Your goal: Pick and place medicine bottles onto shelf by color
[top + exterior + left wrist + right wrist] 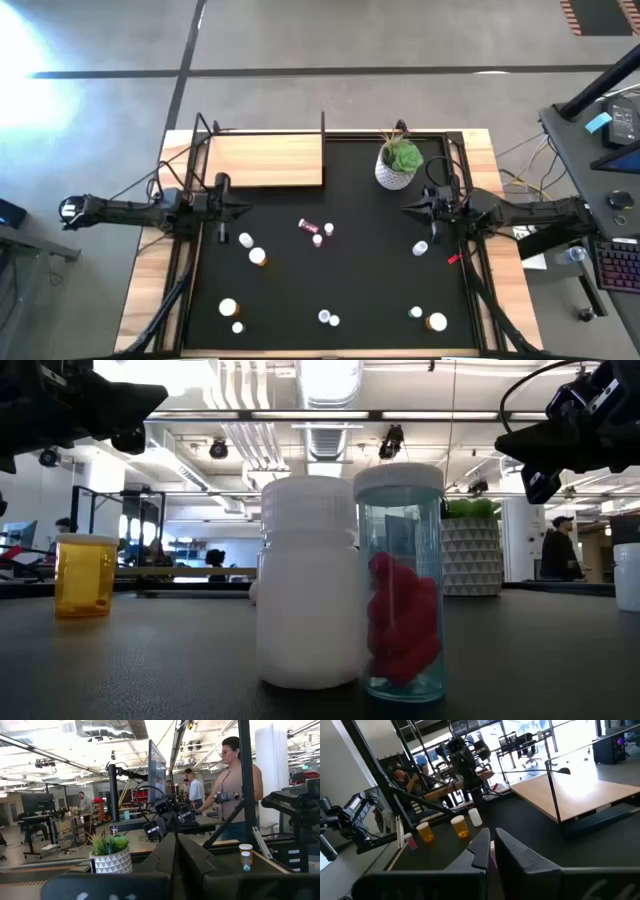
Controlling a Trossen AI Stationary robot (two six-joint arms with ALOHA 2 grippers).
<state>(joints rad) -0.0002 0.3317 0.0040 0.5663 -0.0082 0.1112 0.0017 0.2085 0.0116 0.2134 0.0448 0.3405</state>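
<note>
Several small medicine bottles stand scattered on the black mat (360, 280): a pink one (308, 225) lies on its side mid-mat, an orange one (259, 257) stands to its left, and another orange one (437, 322) stands at the near right. In the low view a white bottle (308, 585) and a clear blue-green bottle (400, 585) stand side by side up close. The light wooden shelf (265, 160) lies at the far left. My left gripper (245, 208) hovers shut over the mat's left side. My right gripper (405, 210) hovers shut over the right side. Both are empty.
A green plant in a white pot (399, 160) stands at the mat's far right, just beyond my right gripper. A thin metal frame (323, 125) rises around the shelf. People stand in the room behind the table (230, 780).
</note>
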